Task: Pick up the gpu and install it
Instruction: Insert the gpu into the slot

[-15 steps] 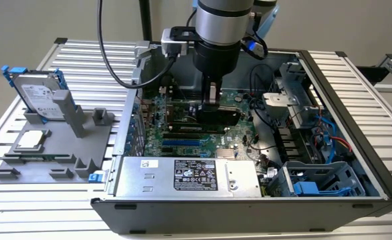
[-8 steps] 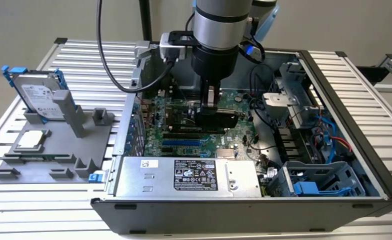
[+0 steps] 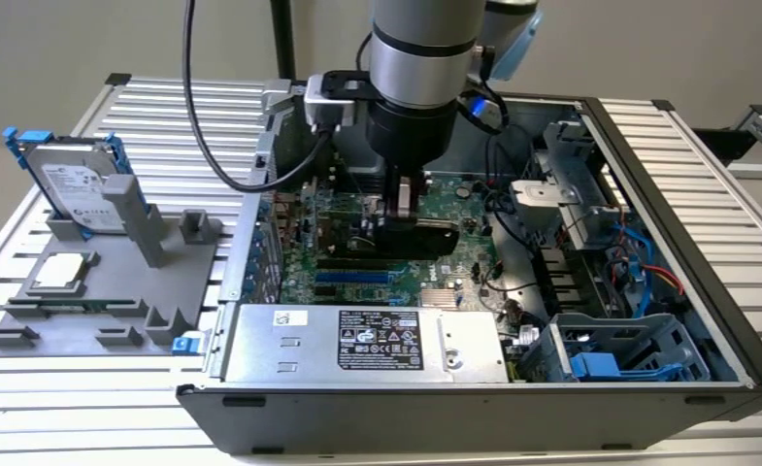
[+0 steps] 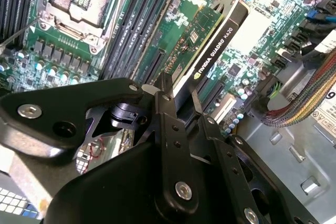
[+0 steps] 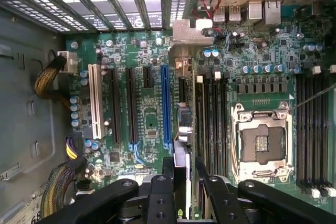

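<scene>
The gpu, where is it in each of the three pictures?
Exterior view: the gpu is held edge-down in the hand over the motherboard.
Second wrist view: the gpu sticks out from the hand.
First wrist view: its thin edge runs up from the hand.
Shared landmark: the green motherboard.

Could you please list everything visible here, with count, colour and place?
gpu: one, black edge, green board, edge-on over the motherboard, clamped by the gripper.
Motherboard: one, green, on the case floor.
Computer case: one, dark, open, on the table.
Power supply: one, silver, at the case's near wall.
Hard drive: one, silver with blue rails, upright in the holder.
Holder: one, grey, at the exterior view's left.
Table: one, slatted, silver.
Arm: one, silver, above the case.
Gripper: one, black, inside the case.
</scene>
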`<state>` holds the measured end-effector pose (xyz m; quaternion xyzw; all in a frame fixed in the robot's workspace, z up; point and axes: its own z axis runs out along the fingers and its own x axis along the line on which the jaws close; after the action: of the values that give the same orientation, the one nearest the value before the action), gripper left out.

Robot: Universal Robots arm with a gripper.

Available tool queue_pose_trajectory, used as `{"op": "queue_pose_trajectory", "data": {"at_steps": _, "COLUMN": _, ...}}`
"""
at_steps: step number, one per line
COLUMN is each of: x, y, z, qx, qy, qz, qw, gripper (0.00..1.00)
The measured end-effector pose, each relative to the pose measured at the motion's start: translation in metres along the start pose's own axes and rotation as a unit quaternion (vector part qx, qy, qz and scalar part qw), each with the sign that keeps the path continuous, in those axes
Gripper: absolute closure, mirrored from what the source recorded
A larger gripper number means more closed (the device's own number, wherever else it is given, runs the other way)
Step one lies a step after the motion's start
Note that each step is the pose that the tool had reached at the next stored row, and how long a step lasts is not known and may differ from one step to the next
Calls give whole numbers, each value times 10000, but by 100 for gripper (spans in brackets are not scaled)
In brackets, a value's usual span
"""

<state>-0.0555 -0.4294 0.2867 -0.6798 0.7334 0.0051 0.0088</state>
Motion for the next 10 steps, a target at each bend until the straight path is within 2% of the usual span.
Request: {"op": "queue_pose_trajectory", "data": {"at_steps": 10, "x": 84, "y": 56, "z": 47, "qx": 0, "qy": -1, "qz": -10, "qw": 10000, "gripper": 100}}
